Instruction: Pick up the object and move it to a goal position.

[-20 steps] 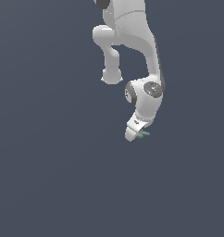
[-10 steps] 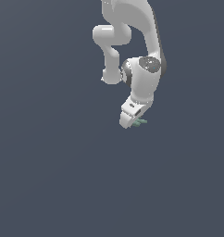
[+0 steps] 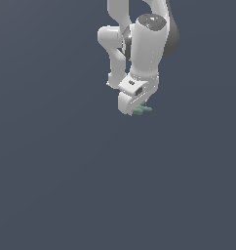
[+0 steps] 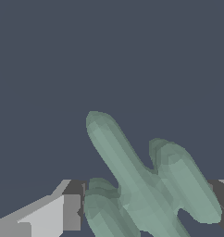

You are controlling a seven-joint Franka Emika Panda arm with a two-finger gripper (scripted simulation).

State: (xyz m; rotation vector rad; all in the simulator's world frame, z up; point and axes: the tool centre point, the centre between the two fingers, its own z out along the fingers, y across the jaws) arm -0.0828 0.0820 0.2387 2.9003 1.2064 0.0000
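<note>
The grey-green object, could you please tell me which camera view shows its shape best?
The wrist view: there the object fills the foreground between the fingers, its crossed lobes plain to see. In the exterior view the object is just a tiny green sliver poking from under the white hand, its shape unreadable.

We see the arm (image 3: 144, 46) in smooth white plastic-like shell with a faint sheen, its hand (image 3: 134, 108) the same; the pale grey-green object (image 4: 146, 185) looks matt, softly faceted; fingertips (image 4: 72, 212) carry dull grey pads.
</note>
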